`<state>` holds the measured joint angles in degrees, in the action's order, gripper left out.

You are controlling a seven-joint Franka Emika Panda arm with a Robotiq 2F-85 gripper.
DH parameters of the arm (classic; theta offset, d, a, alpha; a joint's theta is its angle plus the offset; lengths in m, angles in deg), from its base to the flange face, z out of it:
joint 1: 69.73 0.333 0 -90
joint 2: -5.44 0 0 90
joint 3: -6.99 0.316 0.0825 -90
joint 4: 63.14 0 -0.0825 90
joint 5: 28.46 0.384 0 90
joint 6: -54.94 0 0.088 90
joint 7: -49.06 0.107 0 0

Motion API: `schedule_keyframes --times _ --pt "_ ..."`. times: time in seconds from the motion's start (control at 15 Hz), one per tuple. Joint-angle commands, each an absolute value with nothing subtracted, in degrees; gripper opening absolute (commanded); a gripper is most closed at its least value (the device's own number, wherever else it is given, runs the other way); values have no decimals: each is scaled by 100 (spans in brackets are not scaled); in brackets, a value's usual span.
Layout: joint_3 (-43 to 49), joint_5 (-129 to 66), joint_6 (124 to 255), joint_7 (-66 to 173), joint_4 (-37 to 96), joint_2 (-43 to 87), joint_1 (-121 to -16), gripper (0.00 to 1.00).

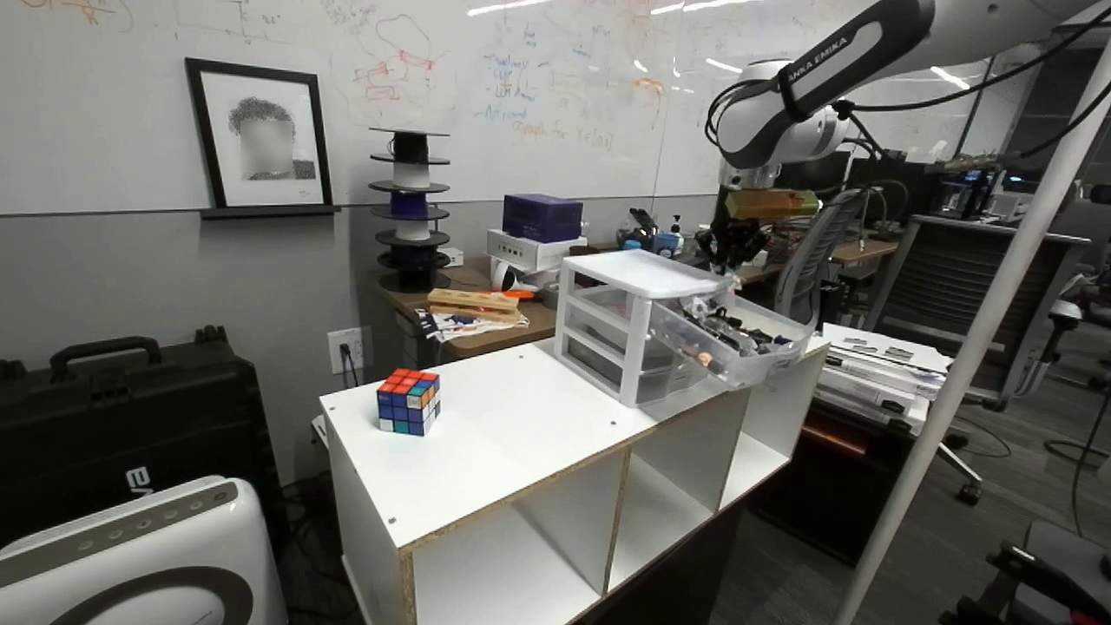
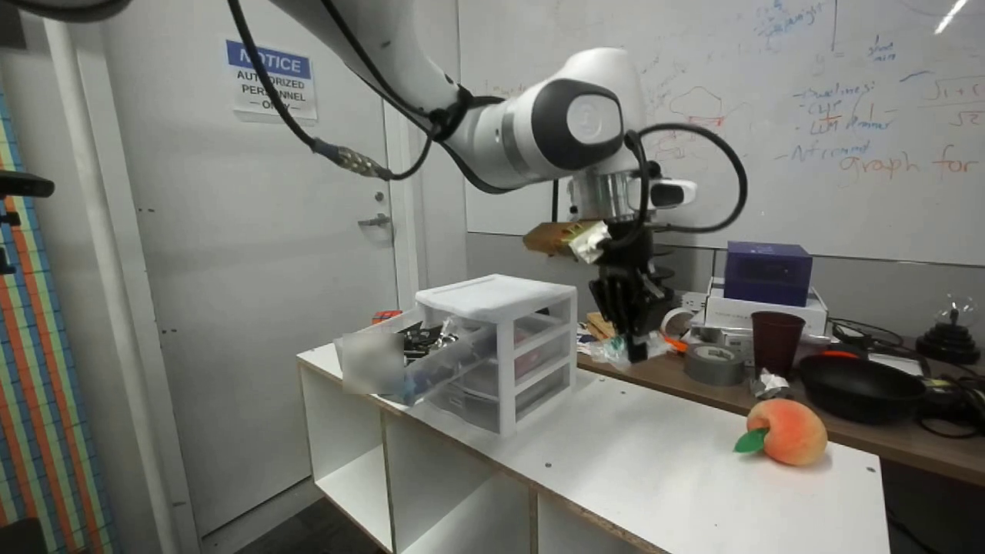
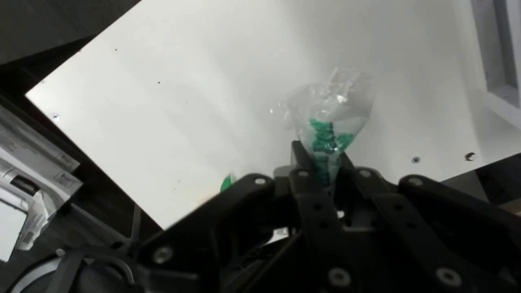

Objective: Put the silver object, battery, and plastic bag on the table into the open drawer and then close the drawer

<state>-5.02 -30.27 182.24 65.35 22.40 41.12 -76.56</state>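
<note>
Your gripper [image 3: 322, 154] is nearly closed, its two fingers [image 3: 302, 158] pinching the bag [image 3: 331, 108], a clear one with green markings whose loose part spreads beyond them. You hold it up off the surface [image 2: 662, 462], beside the unit [image 2: 492, 296], between that and the peach [image 2: 793, 435] as seen in an exterior view. The drawer [image 1: 686, 336] is pulled out toward the long edge above the cubbies [image 1: 499, 564]; inside you see a dark jumble [image 1: 733, 330] and a shiny piece [image 2: 446, 332], too crowded to sort further. The peach lies near a corner of the surface, at the end on the bag's side of the unit; in the wrist view your gripper covers most of it and its green leaf [image 3: 226, 182] pokes out. The cube [image 1: 408, 401] stands near the surface's opposite end, and in an exterior view you catch only a red bit [image 2: 386, 316] of it past the drawer.
</note>
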Motion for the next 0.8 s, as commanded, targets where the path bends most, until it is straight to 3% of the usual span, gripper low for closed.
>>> schedule_keyframes --times 0.0,0.73 --pt "-642 -3761 18473 6705 3370 2869 -7158 4" --pt "666 -3961 17952 5267 5651 84 -6632 4"
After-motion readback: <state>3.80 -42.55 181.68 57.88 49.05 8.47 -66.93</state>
